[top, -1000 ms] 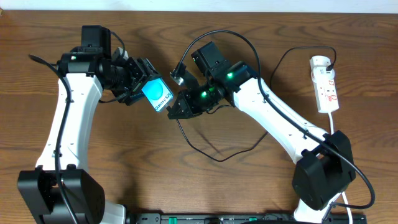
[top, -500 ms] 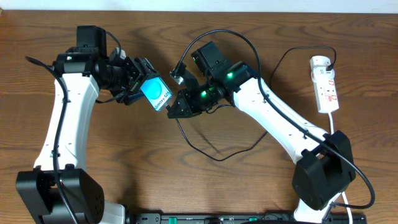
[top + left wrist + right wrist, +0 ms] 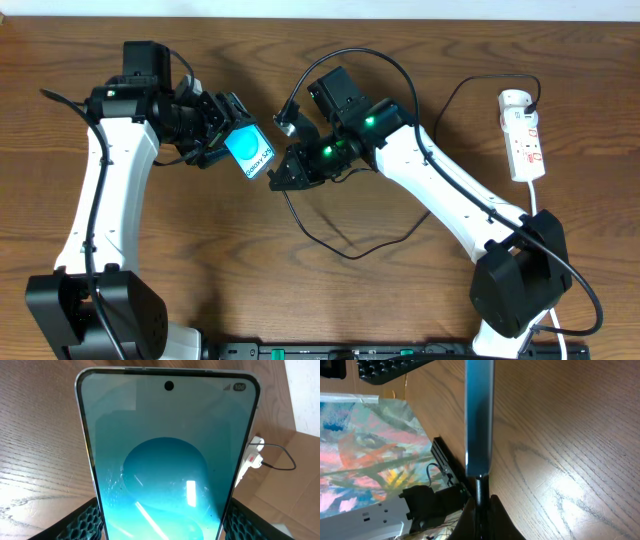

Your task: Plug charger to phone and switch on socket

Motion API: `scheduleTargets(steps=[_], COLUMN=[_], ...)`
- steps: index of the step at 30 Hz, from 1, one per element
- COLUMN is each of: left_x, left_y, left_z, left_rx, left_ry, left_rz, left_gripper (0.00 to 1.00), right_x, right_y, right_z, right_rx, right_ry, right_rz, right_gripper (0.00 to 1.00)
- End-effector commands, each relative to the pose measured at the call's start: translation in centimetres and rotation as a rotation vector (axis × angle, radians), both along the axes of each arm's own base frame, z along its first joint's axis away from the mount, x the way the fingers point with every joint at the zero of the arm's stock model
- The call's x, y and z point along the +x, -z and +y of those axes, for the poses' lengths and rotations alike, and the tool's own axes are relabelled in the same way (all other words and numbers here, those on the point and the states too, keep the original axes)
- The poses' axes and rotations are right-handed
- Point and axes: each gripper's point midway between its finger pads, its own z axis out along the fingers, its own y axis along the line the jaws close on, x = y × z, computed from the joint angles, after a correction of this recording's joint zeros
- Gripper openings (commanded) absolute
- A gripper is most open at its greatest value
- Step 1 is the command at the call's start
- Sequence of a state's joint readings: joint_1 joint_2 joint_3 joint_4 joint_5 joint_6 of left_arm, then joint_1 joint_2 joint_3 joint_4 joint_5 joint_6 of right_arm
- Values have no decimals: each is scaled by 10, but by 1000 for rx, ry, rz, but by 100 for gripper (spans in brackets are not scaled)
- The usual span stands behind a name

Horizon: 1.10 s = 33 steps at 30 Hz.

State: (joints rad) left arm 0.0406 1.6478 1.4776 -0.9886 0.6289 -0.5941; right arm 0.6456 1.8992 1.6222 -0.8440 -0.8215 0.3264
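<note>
Phone (image 3: 250,152) is held clear of the worktop (image 3: 300,310) in the left gripper (image 3: 232,140), screen lit. Overhead: over the last second the left arm has edged slightly away from the right gripper (image 3: 281,176), taking the phone a touch with it. The right gripper has stayed at the phone's lower end, closed on the charger (image 3: 350,256) tip, with slack cable looping on the worktop below the phone. The socket (image 3: 525,140) lies well apart from the phone, beyond the right arm, untouched. Left wrist: pads (image 3: 82,521) clamp both long edges of the phone (image 3: 167,470). Right wrist: the phone (image 3: 480,415) shows edge-on and the connector (image 3: 480,489) meets its end face in line; seated or only touching, cannot tell. Judgement: this small shift is fine alignment for insertion, and the switch is not yet done.
</note>
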Motion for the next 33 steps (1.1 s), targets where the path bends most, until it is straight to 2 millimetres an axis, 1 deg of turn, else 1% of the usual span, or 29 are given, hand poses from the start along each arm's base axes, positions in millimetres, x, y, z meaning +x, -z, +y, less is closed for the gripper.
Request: scheduleTargets(steps=[1,18,33], left_x=[2,2,2], left_y=[-5,-6,-6], left_z=[3,1,1], left_rx=[4,-8,-9], left_ry=[8,10,7], left_rz=[-30,-27,-28], left_gripper=[7,7,7], right_x=[-7,-6,-9], right_y=[-4,-5,-6], right_z=[4,6,11], right_rx=[20,27,34], right_ry=[-23,-24,-38], right_rz=[12,3,-6], right_gripper=[1,1,1])
